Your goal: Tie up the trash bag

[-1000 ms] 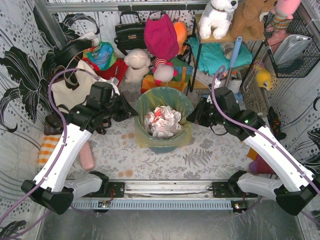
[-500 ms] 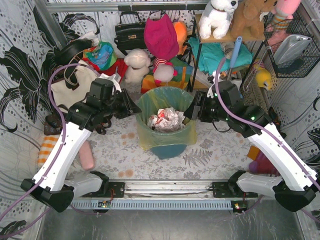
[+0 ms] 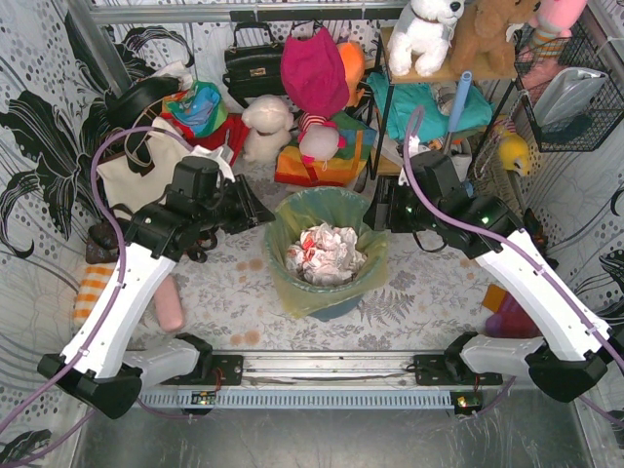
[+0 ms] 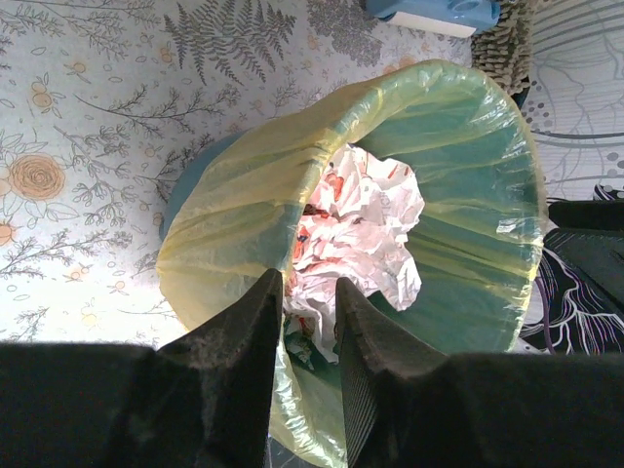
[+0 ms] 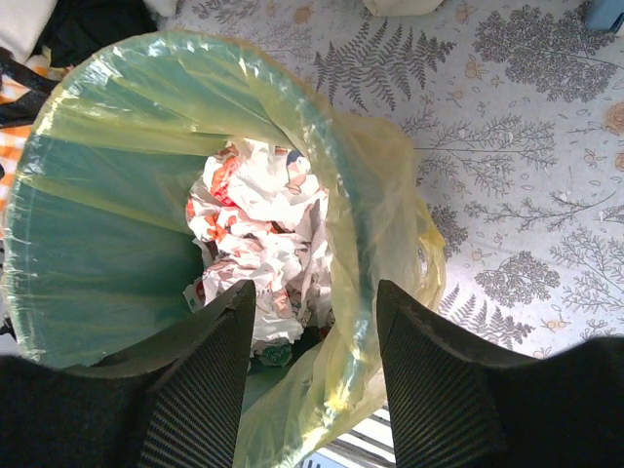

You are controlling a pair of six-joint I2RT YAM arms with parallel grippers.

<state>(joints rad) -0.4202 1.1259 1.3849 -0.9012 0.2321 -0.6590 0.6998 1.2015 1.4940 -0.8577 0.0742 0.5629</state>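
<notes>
1. I see the bag (image 3: 292,283) lining the teal bin (image 3: 338,310), which sits on the floral table (image 3: 419,302) between my two arms, its mouth open to the top camera
2. Crumpled white paper (image 3: 327,253) with red print fills the bag; the film is folded over the bin's edge and hangs loose down the outside
3. My left gripper (image 4: 308,285) is at the bag's left rim, jaws narrow with a slim gap, one finger (image 4: 244,336) outside the film and the other over the paper inside
4. Through that gap I see paper and a strip of yellow film, so the jaws are not pressed together; I cannot tell whether either one touches the plastic
5. My right gripper (image 5: 314,291) is at the opposite rim, jaws wide, and the rim passes between the two fingers (image 5: 210,380) unpinched
6. From above, both grippers point inward at the bag from either side, just beside its mouth
7. Behind the bin sit soft toys (image 3: 266,127), a black handbag (image 3: 252,63) and a cream tote (image 3: 132,175)
</notes>
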